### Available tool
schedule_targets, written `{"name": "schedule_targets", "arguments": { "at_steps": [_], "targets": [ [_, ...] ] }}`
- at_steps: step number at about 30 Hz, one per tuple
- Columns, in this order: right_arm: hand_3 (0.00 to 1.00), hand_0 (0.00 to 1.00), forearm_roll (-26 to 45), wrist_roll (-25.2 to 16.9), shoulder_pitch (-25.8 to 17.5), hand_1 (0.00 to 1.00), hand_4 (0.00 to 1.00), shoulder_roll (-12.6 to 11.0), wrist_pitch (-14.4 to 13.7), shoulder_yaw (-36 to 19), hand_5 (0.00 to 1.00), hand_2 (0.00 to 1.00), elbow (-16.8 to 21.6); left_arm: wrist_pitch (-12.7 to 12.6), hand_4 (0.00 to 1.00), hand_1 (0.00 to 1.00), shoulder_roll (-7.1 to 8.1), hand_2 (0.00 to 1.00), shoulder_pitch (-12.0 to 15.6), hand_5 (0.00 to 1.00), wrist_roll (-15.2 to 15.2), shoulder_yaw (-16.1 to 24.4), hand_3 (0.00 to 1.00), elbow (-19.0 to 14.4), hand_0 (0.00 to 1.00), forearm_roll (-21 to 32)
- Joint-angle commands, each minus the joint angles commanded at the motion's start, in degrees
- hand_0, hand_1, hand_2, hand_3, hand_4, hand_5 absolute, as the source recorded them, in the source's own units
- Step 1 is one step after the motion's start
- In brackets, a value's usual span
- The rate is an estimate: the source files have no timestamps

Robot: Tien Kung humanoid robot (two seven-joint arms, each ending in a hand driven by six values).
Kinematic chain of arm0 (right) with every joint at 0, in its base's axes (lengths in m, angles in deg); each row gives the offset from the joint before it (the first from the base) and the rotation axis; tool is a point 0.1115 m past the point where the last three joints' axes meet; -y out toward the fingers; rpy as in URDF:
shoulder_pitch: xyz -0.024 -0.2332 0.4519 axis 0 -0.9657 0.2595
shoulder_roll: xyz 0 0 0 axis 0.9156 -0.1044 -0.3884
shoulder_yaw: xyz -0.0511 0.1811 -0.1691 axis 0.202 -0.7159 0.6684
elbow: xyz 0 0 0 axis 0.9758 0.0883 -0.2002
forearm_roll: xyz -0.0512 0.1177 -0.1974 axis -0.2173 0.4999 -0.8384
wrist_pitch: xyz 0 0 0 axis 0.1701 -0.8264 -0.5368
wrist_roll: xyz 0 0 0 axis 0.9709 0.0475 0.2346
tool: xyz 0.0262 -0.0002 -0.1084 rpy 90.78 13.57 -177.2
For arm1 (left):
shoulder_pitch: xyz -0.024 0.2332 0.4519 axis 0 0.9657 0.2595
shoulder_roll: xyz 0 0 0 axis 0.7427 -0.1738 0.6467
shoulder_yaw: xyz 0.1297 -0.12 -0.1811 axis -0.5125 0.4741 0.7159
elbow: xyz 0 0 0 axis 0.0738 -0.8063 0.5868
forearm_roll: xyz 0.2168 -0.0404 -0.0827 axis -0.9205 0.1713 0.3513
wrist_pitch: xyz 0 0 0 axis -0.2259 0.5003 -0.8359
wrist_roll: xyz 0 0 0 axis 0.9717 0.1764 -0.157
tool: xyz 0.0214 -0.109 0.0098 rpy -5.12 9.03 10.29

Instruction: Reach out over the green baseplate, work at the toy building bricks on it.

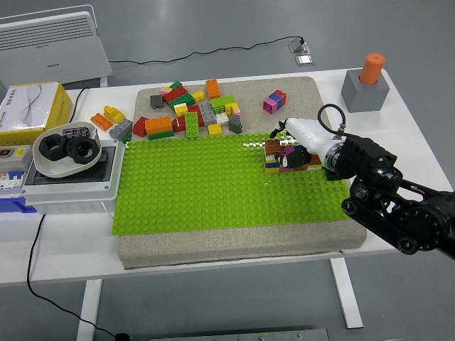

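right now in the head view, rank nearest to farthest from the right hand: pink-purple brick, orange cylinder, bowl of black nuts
1. Pink-purple brick, just beyond the right hand, on the mat's far side.
2. Orange cylinder, far right corner, on its grey block.
3. Bowl of black nuts, far left, on the grey box.

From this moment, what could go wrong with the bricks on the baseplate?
1. The right hand sits on the small brick stack near the green baseplate's right part; pulling upward might lift the baseplate off its grey mat.
2. The hand hides part of the stack, so a brick may come loose unseen.
3. The loose brick pile lies just behind the baseplate; a sweeping arm might scatter it.
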Motion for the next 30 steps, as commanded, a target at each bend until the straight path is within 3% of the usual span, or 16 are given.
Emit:
{"name": "schedule_targets", "arguments": {
  "at_steps": [1, 6, 7, 12, 13, 15, 18, 20, 30],
  "targets": [
    [0.838, 0.806, -0.7, 0.1, -0.5, 0.796, 0.936, -0.5, 0.4, -0.6, 0.253, 0.853, 1.3, 0.0, 0.205, 0.369, -0.08, 0.296, 0.1, 0.002, 0.1, 0.2, 0.464, 0.0, 0.672, -0.2],
    [0.838, 0.806, -5.4, 0.9, -3.8, 0.796, 0.936, -2.4, 1.0, -3.3, 0.253, 0.853, 6.5, -0.2, 0.205, 0.369, -0.7, 0.296, 0.9, 0.002, 0.6, 1.3, 0.464, 0.0, 0.672, -1.1],
    [0.894, 0.826, -7.1, 1.0, -5.1, 0.81, 0.998, -2.9, 0.4, -3.9, 0.442, 0.876, 8.1, -0.4, 0.174, 0.368, -1.0, 0.329, 1.4, 0.002, 0.8, 1.8, 0.464, 0.0, 0.671, -1.5],
    [0.894, 0.826, -13.5, 0.4, -9.7, 0.81, 0.998, -3.9, -3.9, -5.5, 0.442, 0.876, 13.8, -1.5, 0.174, 0.368, -2.08, 0.329, 3.6, 0.002, 0.9, 2.5, 0.464, 0.0, 0.671, -1.1],
    [0.657, 0.813, -15.1, 0.1, -10.5, 0.827, 0.998, -3.9, -5.2, -5.5, 0.561, 0.881, 15.1, -1.7, 0.093, 0.372, -2.27, 0.393, 4.1, 0.002, 0.8, 2.4, 0.466, 0.0, 0.671, -0.6],
    [0.657, 0.813, -17.3, -0.2, -11.2, 0.827, 0.998, -3.6, -7.2, -5.1, 0.561, 0.881, 16.4, -2.0, 0.093, 0.372, -2.51, 0.393, 4.6, 0.002, 0.7, 2.2, 0.466, 0.0, 0.671, -0.1],
    [0.657, 0.813, -20.9, -0.3, -11.7, 0.827, 0.998, -2.6, -9.4, -4.0, 0.561, 0.881, 16.6, -2.1, 0.093, 0.372, -2.8, 0.393, 5.3, 0.002, 0.8, 2.1, 0.466, 0.0, 0.671, 0.0],
    [0.609, 0.81, -23.5, -0.1, -12.0, 0.837, 0.998, -1.8, -10.6, -3.3, 0.573, 0.891, 15.8, -2.1, 0.034, 0.374, -2.99, 0.431, 5.6, 0.002, 0.8, 1.5, 0.483, 0.0, 0.674, 0.5],
    [0.584, 0.855, -25.0, 0.2, -10.6, 0.857, 0.998, -1.8, -11.7, -1.9, 0.585, 0.903, 12.3, -1.0, 0.015, 0.384, -3.14, 0.461, 5.1, 0.002, 1.1, 0.7, 0.516, 0.0, 0.679, 0.9]
  ]
}}
